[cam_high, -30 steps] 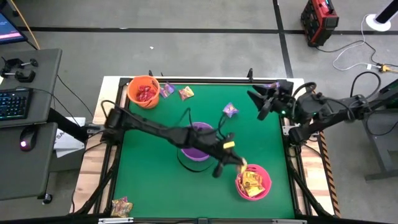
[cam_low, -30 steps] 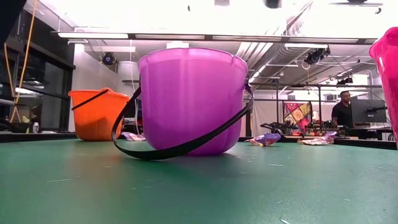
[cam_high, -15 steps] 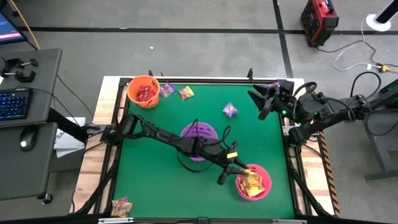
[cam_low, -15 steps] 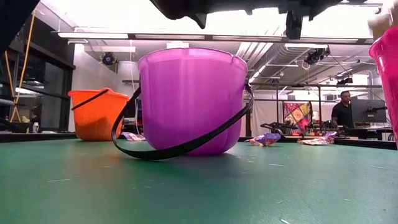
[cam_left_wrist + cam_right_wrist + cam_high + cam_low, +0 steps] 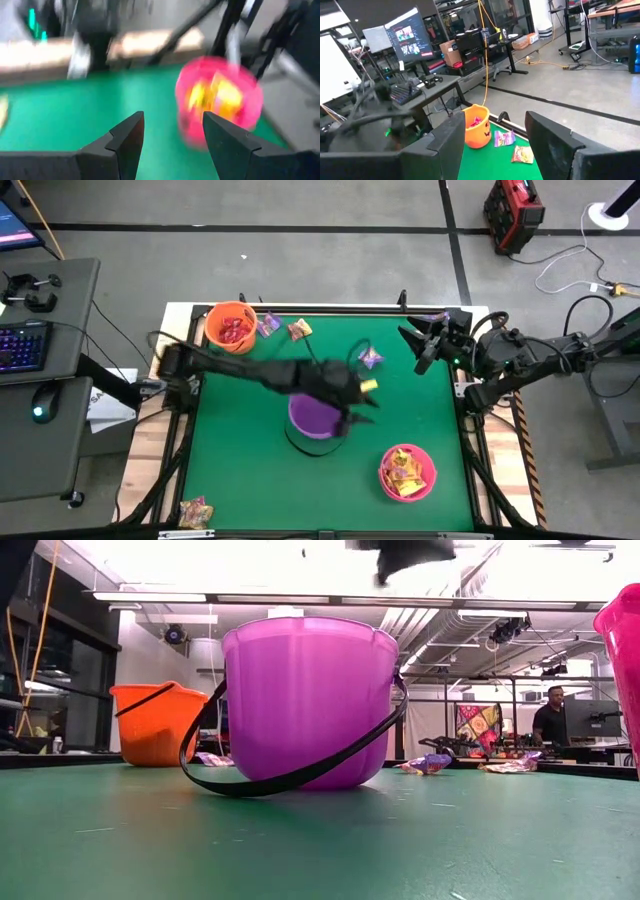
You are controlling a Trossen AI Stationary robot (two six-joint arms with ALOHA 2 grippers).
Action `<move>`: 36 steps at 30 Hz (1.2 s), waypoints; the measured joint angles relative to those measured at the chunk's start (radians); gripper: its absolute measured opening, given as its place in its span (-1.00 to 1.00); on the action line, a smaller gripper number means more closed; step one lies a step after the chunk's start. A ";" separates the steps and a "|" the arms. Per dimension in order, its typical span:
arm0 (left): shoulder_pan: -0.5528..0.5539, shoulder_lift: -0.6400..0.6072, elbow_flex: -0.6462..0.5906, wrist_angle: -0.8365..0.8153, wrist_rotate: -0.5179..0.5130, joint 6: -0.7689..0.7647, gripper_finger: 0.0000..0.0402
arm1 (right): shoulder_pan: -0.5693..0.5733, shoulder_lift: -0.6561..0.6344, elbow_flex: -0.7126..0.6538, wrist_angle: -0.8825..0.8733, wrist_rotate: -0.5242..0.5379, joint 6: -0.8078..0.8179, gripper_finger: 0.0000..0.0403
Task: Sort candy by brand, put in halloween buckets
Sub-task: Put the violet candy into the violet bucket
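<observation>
My left gripper [image 5: 357,410] is open and empty, in the air just right of the purple bucket [image 5: 318,418], between it and the pink bucket [image 5: 407,471]. In its wrist view [image 5: 172,135] it looks toward the blurred pink bucket [image 5: 220,100], which holds several yellow candy packets. The orange bucket [image 5: 231,327] at the far left holds red packets. Loose candy lies on the mat: a purple packet [image 5: 371,358], a purple one [image 5: 268,325] and a yellow-orange one [image 5: 299,330]. My right gripper [image 5: 420,345] is open and waits at the far right edge.
All three buckets stand upright on the green mat. The purple bucket's black handle [image 5: 290,775] lies down on the mat in front of it. One packet [image 5: 195,512] lies off the mat at the near left corner. A person [image 5: 548,720] sits far behind the table.
My left gripper has left the pink bucket's far-left rim. It has gone toward the table's far edge and left, and is now beside the purple bucket. The buckets have kept still.
</observation>
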 joint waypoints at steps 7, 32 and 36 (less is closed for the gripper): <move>0.141 -0.206 -0.032 -0.637 0.000 -0.006 -0.04 | 0.000 0.000 0.000 -0.019 0.040 0.002 0.00; 0.303 -0.951 -0.751 -0.056 -0.209 -0.500 -0.05 | -0.745 0.500 0.000 -0.573 -0.772 0.464 0.00; 0.340 -0.951 -0.732 -0.058 -0.209 -0.428 -0.05 | -0.792 0.635 0.000 -0.562 -0.856 0.457 0.00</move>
